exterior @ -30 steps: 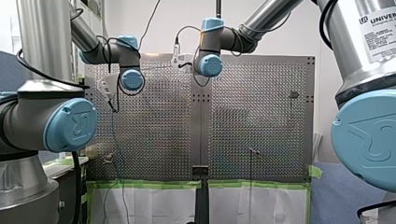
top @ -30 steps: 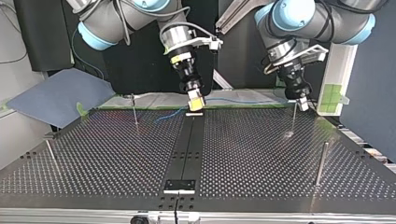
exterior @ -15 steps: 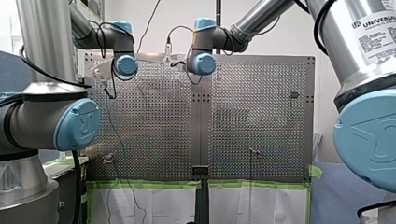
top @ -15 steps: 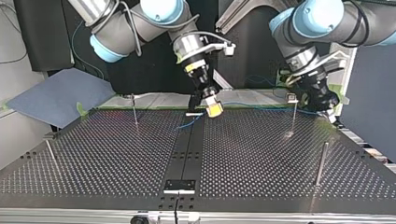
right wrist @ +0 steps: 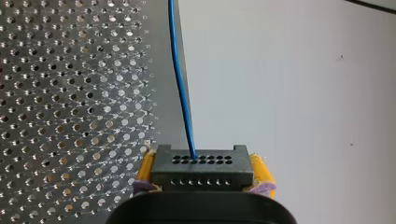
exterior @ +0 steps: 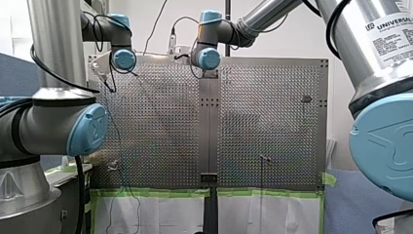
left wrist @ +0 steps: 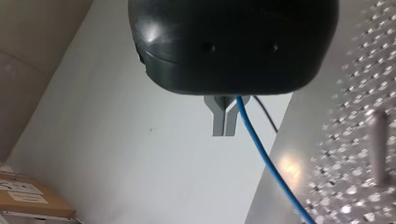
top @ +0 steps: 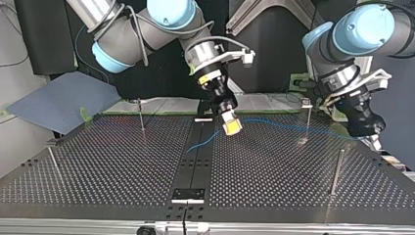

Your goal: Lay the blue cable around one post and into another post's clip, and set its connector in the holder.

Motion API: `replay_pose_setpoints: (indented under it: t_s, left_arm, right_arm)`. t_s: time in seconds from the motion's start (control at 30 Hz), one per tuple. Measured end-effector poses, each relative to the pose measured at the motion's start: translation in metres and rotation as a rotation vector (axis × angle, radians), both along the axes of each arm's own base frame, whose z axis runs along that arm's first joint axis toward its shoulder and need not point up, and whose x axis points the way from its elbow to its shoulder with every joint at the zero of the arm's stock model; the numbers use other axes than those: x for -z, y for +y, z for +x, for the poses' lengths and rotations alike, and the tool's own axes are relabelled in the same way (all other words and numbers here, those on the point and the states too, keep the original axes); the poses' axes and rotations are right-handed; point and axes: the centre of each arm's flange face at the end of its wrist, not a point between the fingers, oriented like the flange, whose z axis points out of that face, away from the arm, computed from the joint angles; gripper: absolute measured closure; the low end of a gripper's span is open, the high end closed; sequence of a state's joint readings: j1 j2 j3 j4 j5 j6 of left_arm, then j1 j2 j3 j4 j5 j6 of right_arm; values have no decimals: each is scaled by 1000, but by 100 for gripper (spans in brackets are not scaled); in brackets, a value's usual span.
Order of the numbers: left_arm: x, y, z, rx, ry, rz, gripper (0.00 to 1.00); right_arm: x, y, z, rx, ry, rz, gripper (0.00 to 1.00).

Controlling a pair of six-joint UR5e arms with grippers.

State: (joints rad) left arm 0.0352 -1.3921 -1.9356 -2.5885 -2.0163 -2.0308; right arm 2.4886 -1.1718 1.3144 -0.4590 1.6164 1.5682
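Blue thin cable (right wrist: 186, 116) spans from left gripper (left wrist: 224, 129), closed on it, to black block connector (right wrist: 201, 171) clamped in right gripper (right wrist: 203, 164)

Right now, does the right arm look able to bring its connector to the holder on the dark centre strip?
Probably yes. The right gripper, shut on the connector, hangs near that strip, and nothing stands between it and the holder. The cable, held by the left gripper, might pull tight.
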Motion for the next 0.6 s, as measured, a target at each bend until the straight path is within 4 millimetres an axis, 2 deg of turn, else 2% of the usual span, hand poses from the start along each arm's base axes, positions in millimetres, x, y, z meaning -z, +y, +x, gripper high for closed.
replay_pose_setpoints:
  t_s: [0.3, 0.6]
  left_arm:
    - [-14, 28, 31, 5, -33, 2, 100]
    - [-28, 62, 59, 7, -56, 17, 100]
  right_arm:
    - [8, -8, 18, -17, 19, 9, 100]
    - [3, -19, 26, -12, 5, 1, 100]
